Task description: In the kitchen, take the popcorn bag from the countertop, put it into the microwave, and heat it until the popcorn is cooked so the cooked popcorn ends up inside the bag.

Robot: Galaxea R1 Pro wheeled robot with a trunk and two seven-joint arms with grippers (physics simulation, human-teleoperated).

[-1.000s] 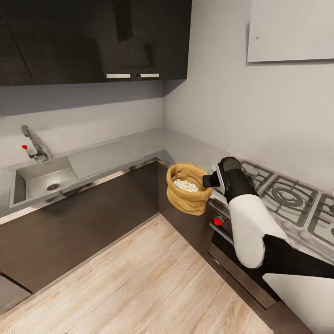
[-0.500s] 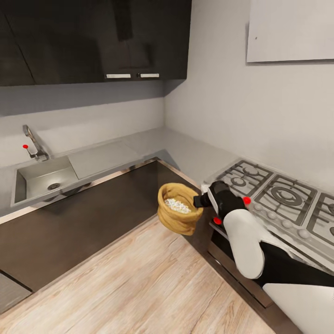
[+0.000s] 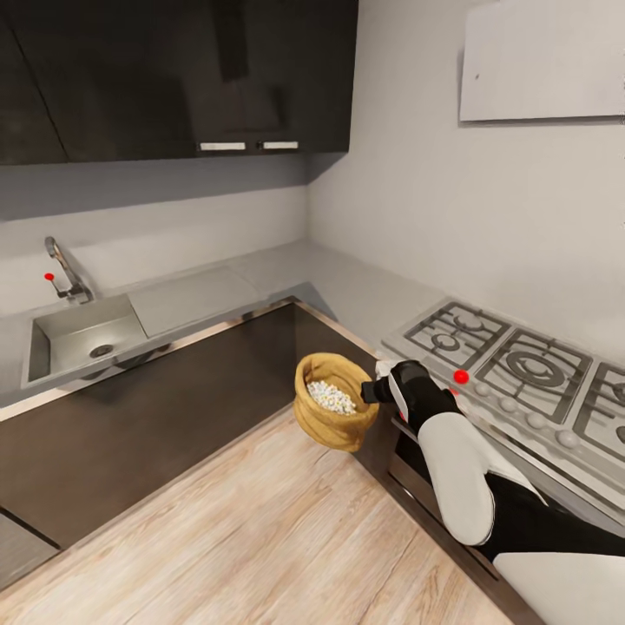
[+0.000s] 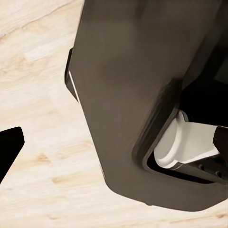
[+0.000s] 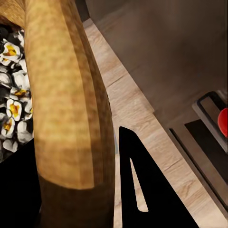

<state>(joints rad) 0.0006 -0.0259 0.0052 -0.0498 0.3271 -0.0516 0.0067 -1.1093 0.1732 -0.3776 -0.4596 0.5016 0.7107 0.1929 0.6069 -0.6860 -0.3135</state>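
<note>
Gripping popcorn bag (image 3: 333, 413) rim, right hand (image 3: 371, 392), above floor (image 3: 260, 529)

**A domestic kitchen corner**

A kitchen is indicated by an L-shaped pale grey countertop (image 3: 347, 291) set on dark base cabinets (image 3: 174, 408). A steel sink (image 3: 82, 334) with a tap (image 3: 65, 269) is recessed on one run; a grated gas hob (image 3: 521, 369) occupies the other. Glossy dark wall cabinets (image 3: 191, 74), a flat white hood (image 3: 542, 61) and wood-plank flooring (image 3: 260, 538) are also shown.

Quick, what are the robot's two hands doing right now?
Left gripper: empty, holding nothing.
Right gripper: closed on the rim of the popcorn bag, holding it above the floor.
</note>
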